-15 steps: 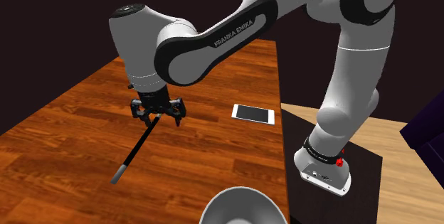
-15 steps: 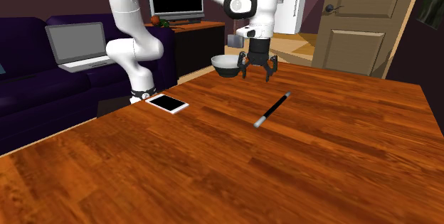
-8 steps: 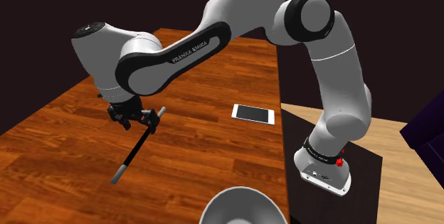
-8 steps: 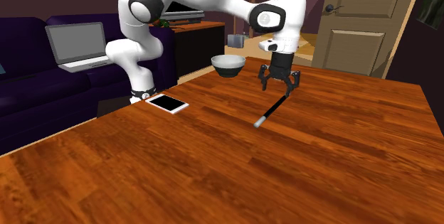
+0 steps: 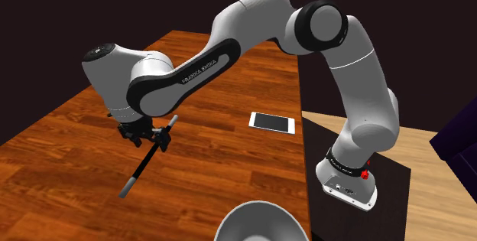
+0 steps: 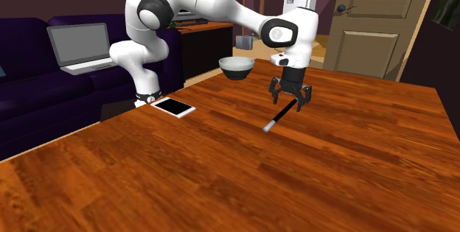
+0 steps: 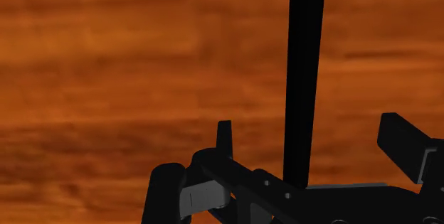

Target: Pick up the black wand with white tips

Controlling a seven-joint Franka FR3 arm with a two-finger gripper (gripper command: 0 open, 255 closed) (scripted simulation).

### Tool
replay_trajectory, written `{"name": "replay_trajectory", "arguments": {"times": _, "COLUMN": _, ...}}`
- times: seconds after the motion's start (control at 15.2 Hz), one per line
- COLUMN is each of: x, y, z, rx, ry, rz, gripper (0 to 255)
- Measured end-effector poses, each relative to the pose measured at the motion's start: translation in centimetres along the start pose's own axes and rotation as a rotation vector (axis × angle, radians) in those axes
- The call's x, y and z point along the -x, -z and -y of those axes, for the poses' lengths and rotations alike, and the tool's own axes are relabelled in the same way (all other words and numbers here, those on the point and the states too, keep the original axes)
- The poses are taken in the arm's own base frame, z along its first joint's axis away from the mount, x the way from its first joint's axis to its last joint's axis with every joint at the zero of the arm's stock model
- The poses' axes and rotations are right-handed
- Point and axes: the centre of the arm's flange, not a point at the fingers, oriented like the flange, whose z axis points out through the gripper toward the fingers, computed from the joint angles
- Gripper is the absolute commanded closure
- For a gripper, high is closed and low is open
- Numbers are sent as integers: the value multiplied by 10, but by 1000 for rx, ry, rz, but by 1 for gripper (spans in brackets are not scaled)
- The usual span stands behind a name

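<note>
gripper (image 5: pixel 145 135) open, fingers apart astride the black wand (image 5: pixel 143 162) near one end, wand lying flat on the wooden table (image 5: pixel 61 155), not gripped; looks like closing and lifting remain.

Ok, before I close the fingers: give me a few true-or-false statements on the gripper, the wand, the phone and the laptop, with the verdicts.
1. The gripper is open, with the black wand between its fingers, untouched. True.
2. The wand is lifted clear of the table. False: it lies flat on the wood.
3. The phone lies on the table at the edge nearest the stand. True.
4. The laptop sits on the table beside the wand. False: it rests on the dark sofa, off the table.
</note>
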Motion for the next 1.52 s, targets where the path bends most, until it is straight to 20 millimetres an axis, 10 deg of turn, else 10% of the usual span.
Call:
{"name": "replay_trajectory", "arguments": {"times": 0.07, "x": 0, "y": -2, "z": 0, "rx": 0, "ry": 0, "rz": 0, "gripper": 255}}
{"name": "replay_trajectory", "arguments": {"times": 0.79, "x": 1, "y": -2, "z": 0, "rx": 0, "ry": 0, "rz": 0, "gripper": 255}}
{"name": "replay_trajectory", "arguments": {"times": 1.52, "x": -2, "y": 54, "z": -2, "rx": -1, "ry": 0, "rz": 0, "gripper": 255}}
